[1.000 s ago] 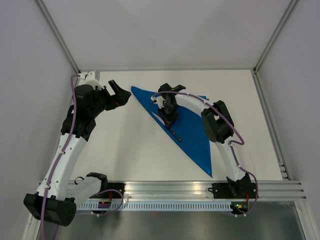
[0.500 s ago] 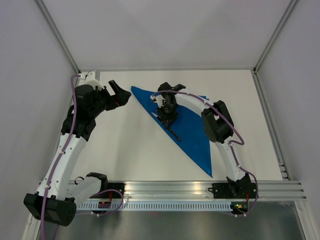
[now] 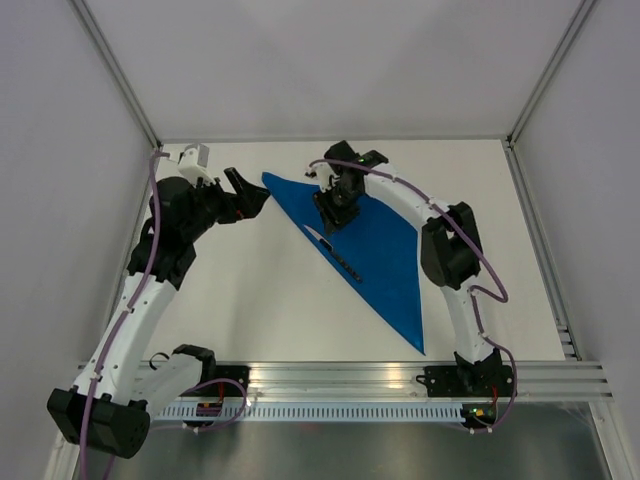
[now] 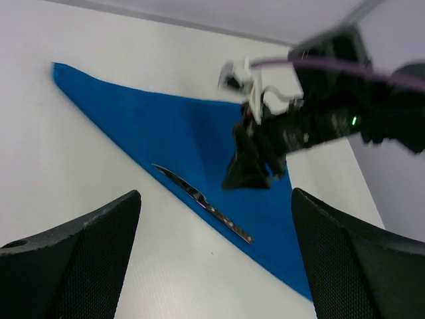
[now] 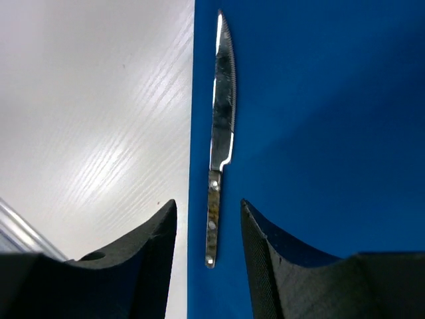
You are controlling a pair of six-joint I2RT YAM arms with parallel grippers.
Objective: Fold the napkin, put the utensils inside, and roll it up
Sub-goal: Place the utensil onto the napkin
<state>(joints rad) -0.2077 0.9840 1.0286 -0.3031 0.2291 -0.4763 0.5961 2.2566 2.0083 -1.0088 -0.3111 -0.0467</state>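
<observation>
The blue napkin lies folded into a triangle on the white table, its long edge running from far left to near right. The knife lies on it along that edge, blade toward the far left. It shows in the right wrist view and the left wrist view too. My right gripper is open and empty, hovering above the napkin, over the knife. In its own view the gripper straddles the handle from above without touching. My left gripper is open and empty, left of the napkin's far corner.
The white table is bounded by grey walls left, right and behind. A metal rail runs along the near edge by the arm bases. The right arm arches over the napkin's far right part.
My right gripper has risen and pulled back toward the far side, off the knife, which stays lying on the napkin's edge. The left gripper has shifted slightly to the right.
</observation>
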